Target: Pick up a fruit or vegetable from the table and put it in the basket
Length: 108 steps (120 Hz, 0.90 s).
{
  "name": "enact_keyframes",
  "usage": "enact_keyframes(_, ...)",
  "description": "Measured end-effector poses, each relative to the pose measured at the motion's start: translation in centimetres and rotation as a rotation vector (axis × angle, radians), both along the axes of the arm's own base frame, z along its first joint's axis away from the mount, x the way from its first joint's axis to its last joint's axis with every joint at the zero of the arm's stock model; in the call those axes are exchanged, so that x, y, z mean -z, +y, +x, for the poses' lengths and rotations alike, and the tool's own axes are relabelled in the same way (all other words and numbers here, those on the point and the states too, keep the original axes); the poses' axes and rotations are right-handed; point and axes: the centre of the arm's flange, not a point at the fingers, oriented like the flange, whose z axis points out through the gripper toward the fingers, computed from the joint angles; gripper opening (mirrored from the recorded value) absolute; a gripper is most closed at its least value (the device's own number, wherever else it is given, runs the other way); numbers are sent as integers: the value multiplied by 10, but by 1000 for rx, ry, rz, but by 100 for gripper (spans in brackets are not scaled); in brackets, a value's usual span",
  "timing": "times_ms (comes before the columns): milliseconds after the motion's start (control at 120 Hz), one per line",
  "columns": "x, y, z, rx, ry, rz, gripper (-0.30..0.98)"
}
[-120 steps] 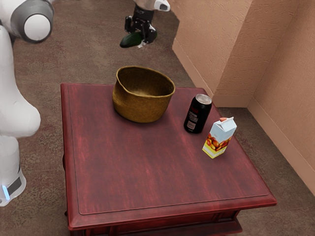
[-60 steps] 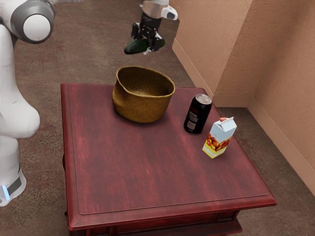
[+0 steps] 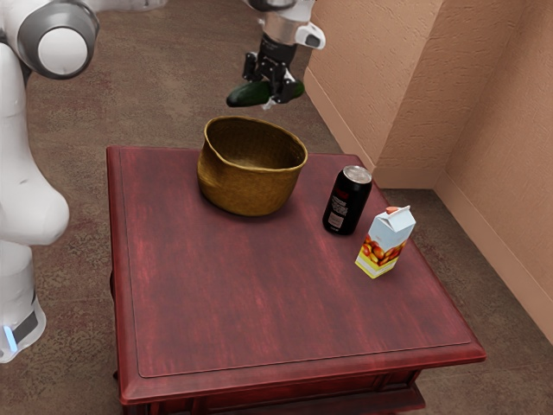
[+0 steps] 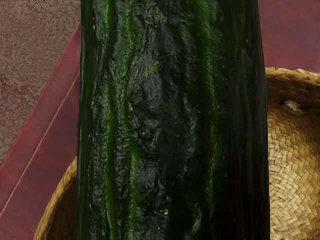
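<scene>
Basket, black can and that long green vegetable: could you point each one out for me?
Basket (image 3: 251,192): exterior view, on its woven outer wall.
Black can (image 3: 355,201): exterior view, on its dark side, below the silvery top.
Green vegetable (image 4: 165,100): wrist view, on the middle of its ridged skin.

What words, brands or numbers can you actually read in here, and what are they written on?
None can be read for certain.
Black can: reddish marks and a small pale panel that look like print, too small to read.
Carton: a picture of orange-red fruit; no word I can make out.
Basket and dark green vegetable: no writing that I can see.
</scene>
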Motion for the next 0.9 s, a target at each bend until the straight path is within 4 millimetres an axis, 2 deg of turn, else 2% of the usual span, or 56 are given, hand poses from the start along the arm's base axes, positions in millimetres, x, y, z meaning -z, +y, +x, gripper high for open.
enact_keyframes(142, 4, -24, 10, 46, 4, -9, 19)
enact_keyframes(425, 8, -29, 14, 54, 6, -14, 19)
enact_keyframes(467, 8, -34, 16, 62, 7, -9, 25)
enact_keyframes(550, 11, -54, 24, 103, 11, 3, 44)
enact_keyframes(625, 12, -58, 26, 112, 12, 11, 54)
enact_keyframes(742, 12, -57, 27, 110, 10, 19, 62)
enact_keyframes(900, 10, -58, 27, 112, 8, 23, 67)
